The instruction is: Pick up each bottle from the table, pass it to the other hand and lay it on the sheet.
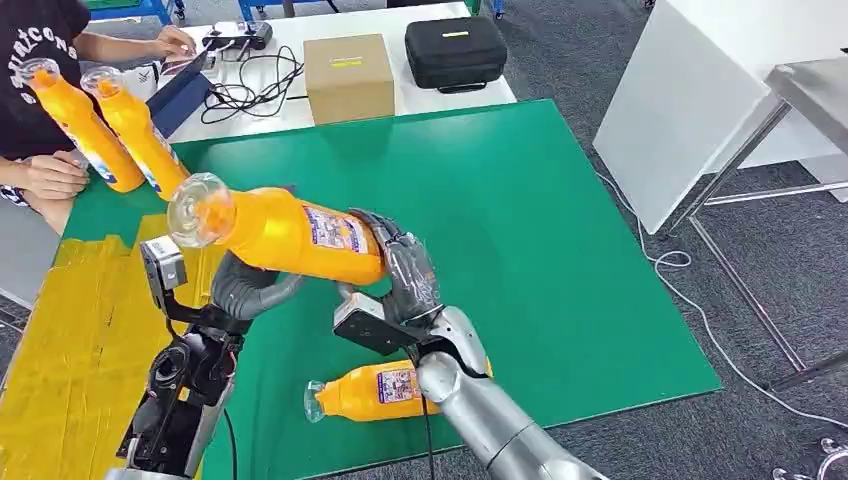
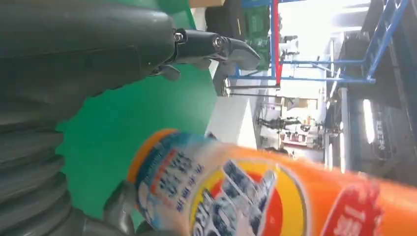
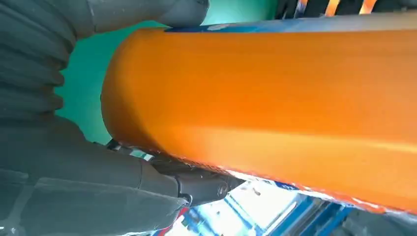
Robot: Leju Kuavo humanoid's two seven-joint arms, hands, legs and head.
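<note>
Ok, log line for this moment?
stage: handover | right hand: grips held bottle base | left hand: under its middle | spare bottle: lying on green mat

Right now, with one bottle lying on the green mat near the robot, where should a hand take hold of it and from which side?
Take the lying bottle around its labelled middle, coming down from above. It lies on its side on the green mat, cap toward the robot's left, so the round body is widest and most exposed on top. The right arm covers its base end.
</note>
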